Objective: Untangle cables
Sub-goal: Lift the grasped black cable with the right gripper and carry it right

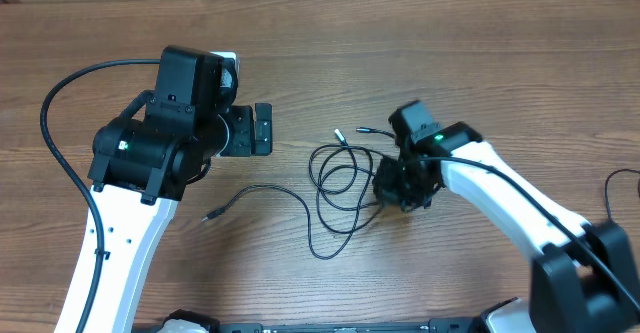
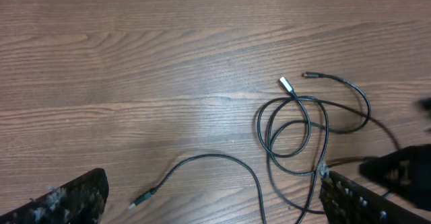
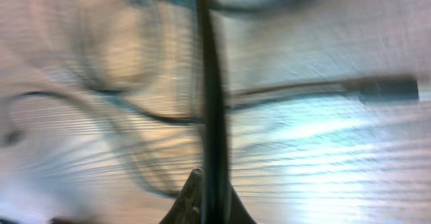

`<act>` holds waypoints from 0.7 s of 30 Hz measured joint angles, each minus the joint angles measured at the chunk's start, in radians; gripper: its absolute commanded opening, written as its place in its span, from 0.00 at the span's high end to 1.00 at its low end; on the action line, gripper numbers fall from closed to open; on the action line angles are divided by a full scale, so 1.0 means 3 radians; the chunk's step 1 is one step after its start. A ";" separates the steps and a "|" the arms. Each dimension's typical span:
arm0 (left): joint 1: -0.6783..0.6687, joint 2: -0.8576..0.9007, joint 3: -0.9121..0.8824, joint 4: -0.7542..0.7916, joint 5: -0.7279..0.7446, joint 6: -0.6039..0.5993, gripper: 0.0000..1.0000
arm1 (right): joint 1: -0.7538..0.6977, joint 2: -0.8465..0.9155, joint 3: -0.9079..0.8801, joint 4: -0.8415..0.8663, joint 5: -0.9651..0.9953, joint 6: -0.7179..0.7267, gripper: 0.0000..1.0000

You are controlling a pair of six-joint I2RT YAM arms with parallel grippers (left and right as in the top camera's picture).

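Observation:
The cables [image 1: 338,178] lie mid-table as thin black looped strands. One long strand runs left to a plug end [image 1: 208,215], and one plug end points to the far side and another points left. My left gripper [image 1: 264,129] is open and empty, above the wood to the left of the loops. In the left wrist view its fingers [image 2: 215,204] straddle the long strand's plug [image 2: 141,199], with the loops [image 2: 296,126] to the right. My right gripper [image 1: 400,187] is at the loops' right edge. In the blurred right wrist view its fingertips [image 3: 205,192] are shut on a black cable [image 3: 210,83].
The wooden table [image 1: 320,33] fills the view. The thicker black wire of the left arm [image 1: 55,103] arcs at the left. The right arm's white link [image 1: 510,198] runs to the lower right. The right gripper shows at the edge of the left wrist view [image 2: 404,173].

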 measured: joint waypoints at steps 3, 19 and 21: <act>0.0000 0.0000 0.0000 -0.0001 0.0001 0.0000 0.00 | 0.0000 -0.0237 0.0350 -0.0051 0.0000 -0.0118 0.96; 0.0000 0.0000 0.0000 0.0000 0.0000 0.0000 0.00 | 0.0001 -0.0727 0.2626 0.0066 0.0994 -0.0323 0.96; 0.0000 0.0000 0.0000 -0.0001 0.0001 0.0000 0.00 | 0.0000 -0.0740 0.2795 0.0132 0.1165 -0.0324 0.96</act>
